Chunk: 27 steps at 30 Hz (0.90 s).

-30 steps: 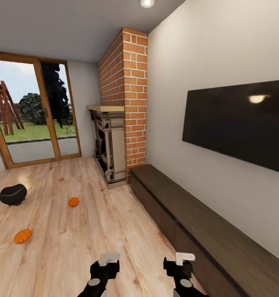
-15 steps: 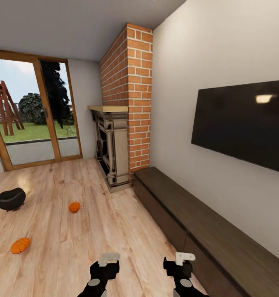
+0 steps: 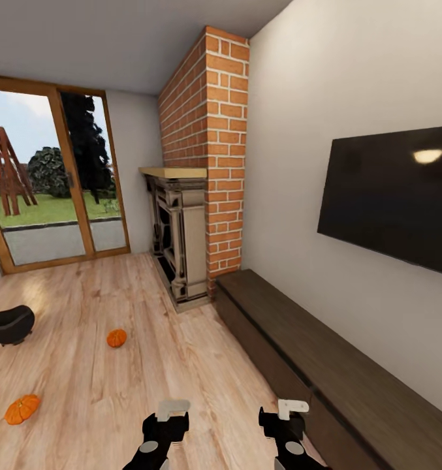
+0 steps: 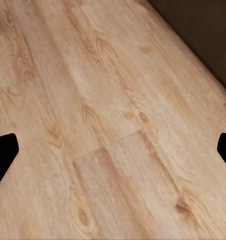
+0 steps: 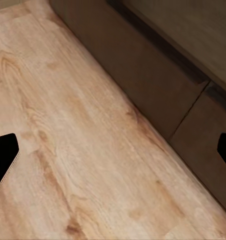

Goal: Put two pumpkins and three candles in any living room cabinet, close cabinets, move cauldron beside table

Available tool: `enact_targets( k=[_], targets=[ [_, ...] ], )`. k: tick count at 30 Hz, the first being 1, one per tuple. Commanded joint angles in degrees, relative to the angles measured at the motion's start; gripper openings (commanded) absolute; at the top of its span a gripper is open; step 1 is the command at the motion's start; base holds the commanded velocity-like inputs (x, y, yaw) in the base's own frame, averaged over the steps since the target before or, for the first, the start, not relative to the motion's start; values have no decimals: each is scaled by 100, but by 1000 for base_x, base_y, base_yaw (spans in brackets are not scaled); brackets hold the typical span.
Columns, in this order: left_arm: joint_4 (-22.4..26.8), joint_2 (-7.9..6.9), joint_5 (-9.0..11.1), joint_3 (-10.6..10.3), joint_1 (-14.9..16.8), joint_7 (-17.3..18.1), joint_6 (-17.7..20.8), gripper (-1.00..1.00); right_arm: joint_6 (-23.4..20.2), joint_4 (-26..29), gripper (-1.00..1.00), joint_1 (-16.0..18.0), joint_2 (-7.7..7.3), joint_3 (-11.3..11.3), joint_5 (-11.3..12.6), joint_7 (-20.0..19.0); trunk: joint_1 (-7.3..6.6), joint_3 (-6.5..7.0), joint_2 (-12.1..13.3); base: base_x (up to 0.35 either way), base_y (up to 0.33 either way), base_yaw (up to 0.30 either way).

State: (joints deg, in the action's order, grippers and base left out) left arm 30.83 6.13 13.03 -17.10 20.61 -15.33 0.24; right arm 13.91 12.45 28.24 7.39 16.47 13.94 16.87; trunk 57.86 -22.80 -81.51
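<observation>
At far left we see the cauldron (image 3: 9, 324) on the plank floor (image 3: 116, 391), with one pumpkin (image 3: 21, 408) nearer us and the other pumpkin (image 3: 116, 337) further in. Our left gripper (image 3: 170, 418) and right gripper (image 3: 284, 416) hang empty, fingers spread wide. The cabinet (image 3: 325, 365) runs along the right wall, its drawers shut, below the TV (image 3: 390, 196).

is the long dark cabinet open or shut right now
Shut, as far as shown: the cabinet drawer fronts sit flush, with no pale interior exposed. Its near end runs out of frame.
</observation>
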Motion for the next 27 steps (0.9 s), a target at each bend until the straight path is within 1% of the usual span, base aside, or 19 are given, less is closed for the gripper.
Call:
enact_targets(
  k=[1,19,27],
  targets=[
    [8,-7,60,-48,5,-49,3,100,24,-6,100,6,-1,49,56,27,3,-7,-3,307,140,0],
    [6,-7,60,-46,5,-49,3,100,24,-3,100,3,-1,49,56,27,3,-7,-3,290,190,-6],
    [6,-7,60,-45,5,-42,3,100,28,-5,100,6,-2,48,56,20,3,-6,-3,264,216,-215]
  ],
)
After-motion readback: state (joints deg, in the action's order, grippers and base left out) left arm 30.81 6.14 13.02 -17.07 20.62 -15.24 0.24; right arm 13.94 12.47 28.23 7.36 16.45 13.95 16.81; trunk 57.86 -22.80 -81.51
